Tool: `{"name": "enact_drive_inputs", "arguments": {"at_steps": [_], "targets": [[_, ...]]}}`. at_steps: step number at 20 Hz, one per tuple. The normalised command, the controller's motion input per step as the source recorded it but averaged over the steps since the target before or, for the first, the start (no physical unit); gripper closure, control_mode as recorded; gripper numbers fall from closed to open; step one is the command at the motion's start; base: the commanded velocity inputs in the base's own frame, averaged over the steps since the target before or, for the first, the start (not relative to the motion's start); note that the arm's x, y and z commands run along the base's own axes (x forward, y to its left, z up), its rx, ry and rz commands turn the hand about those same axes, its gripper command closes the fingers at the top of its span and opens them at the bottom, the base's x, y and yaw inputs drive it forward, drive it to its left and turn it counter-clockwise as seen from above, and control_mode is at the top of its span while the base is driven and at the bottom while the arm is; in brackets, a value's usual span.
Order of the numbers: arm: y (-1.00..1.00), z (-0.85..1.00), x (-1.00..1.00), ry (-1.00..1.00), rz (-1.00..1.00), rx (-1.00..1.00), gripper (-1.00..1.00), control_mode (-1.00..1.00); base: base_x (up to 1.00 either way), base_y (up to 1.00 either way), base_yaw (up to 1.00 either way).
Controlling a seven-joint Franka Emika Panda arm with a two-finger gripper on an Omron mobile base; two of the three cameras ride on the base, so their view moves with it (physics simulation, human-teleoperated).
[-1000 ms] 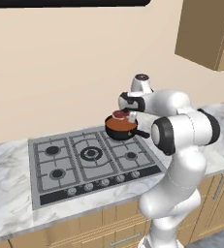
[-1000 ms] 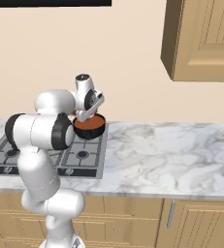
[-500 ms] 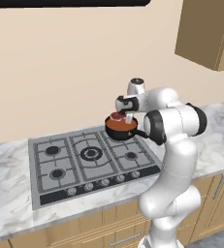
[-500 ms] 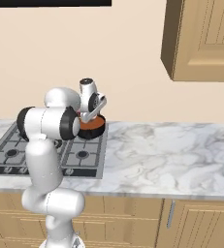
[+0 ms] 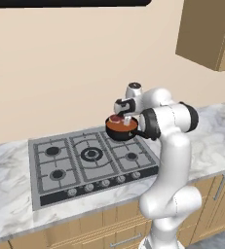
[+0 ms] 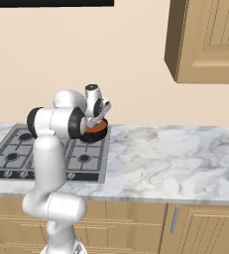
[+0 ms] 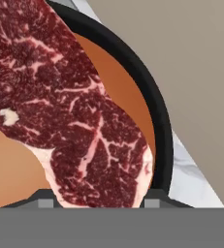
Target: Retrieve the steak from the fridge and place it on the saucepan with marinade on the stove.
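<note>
1 steak (image 7: pixel 70 111), a flat dark-red slab veined with white fat, hangs right in front of the gripper (image 7: pixel 98 201), its long axis running diagonally away from the fingertips over the saucepan with marinade (image 7: pixel 157 121). The jaws appear clamped on the steak's near end, 1 tip at each edge. Below it lie smooth orange-red liquid and a round dark rim. The pan sits at the stove's (image 5: pixel 65 165) back right burner, on black grates.

Even, bright, diffuse rendered lighting throughout; soft shadows, no glare. Base views sharp and undistorted; hand view slightly soft at close range.
</note>
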Motion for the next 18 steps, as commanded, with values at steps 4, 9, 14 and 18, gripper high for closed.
{"name": "enact_drive_inputs", "arguments": {"at_steps": [4, 9, 14, 18], "targets": [[0.00, -0.29, 0.32, 0.00, 0.00, 0.00, 1.00, -1.00, 0.00, 0.00, 0.00], [0.00, -0.29, 0.30, 0.00, 0.00, 0.00, 1.00, -1.00, 0.00, 0.00, 0.00], [0.00, -0.08, -0.16, -0.05, 0.00, 0.00, 1.00, -1.00, 0.00, 0.00, 0.00], [0.00, 0.00, -0.25, -0.06, 0.00, 0.00, 1.00, -1.00, 0.00, 0.00, 0.00]]}}
